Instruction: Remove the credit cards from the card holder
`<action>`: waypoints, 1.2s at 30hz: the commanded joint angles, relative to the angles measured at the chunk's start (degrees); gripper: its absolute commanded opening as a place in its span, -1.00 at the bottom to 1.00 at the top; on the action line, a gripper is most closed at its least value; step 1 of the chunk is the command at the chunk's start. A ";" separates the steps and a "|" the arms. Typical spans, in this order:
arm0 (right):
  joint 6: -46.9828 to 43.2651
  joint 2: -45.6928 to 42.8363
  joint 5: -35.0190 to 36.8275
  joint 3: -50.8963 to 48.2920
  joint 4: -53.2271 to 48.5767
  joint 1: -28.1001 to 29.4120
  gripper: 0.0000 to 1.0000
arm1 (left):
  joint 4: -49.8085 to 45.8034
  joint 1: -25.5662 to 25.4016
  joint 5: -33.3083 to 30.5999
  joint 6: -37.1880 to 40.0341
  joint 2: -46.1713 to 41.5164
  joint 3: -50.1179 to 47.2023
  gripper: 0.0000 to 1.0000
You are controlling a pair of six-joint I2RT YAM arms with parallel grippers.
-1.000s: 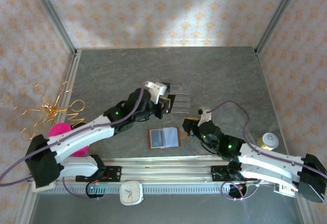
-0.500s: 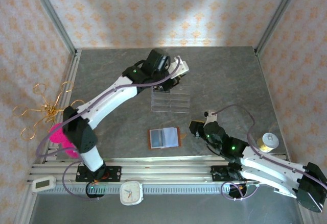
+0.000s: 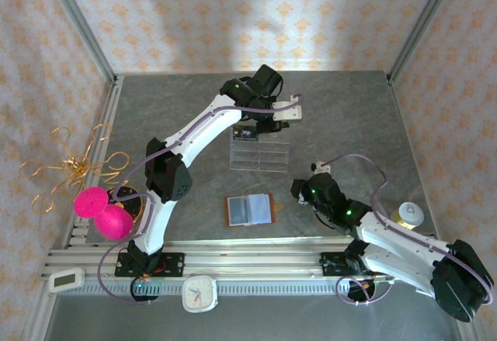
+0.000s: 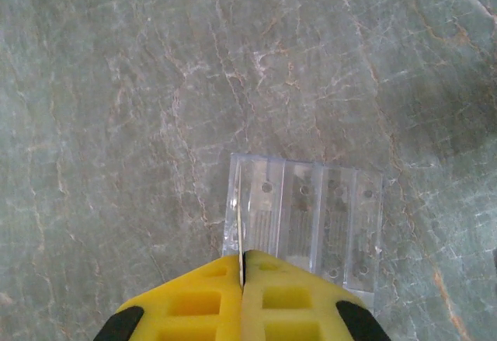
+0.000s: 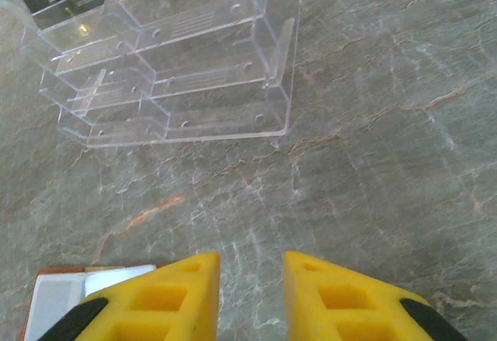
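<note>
Step in hand: setting down one extracted card.

Left gripper (image 4: pixel 242 262): yellow ribbed plastic fingers pressed together, pinching a thin, rigid black plastic credit card (image 4: pixel 241 224) seen edge-on as a pale sliver. Directly beneath this gripper sits a clear acrylic tiered rack (image 4: pixel 311 209), stepped and glossy, with narrow ribbed compartments. The card's lower edge hangs over an end compartment. Cannot tell whether it touches.

Right gripper (image 5: pixel 251 267): jaws parted narrowly, nothing between them, hovering over bare grey-green marbled tabletop (image 5: pixel 388 123), rack ahead of it.

Small brown leather folding card holder (image 3: pixel 250 210): lies flat and open just to the left of the right gripper, well back from the left gripper towards the arm bases. Matte leather border, pale bluish-white smooth inside. Cannot tell whether further cards remain in it.

Next move, as I judge it: lower the card straight, its thin edge aligned with the slot, and release only once seated. The acrylic looks light and slick on the smooth table, so an off-line push could slide the rack.
</note>
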 commanded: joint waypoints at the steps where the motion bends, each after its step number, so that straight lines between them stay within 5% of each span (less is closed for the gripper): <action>1: -1.98 2.25 -2.80 2.45 -0.67 -1.73 -0.48 | -3.57 0.11 2.09 5.25 0.42 3.51 -1.00; 36: -2.92 8.99 -4.93 2.50 2.42 -4.77 -0.48 | 0.41 0.81 -2.44 7.65 8.21 3.47 -1.00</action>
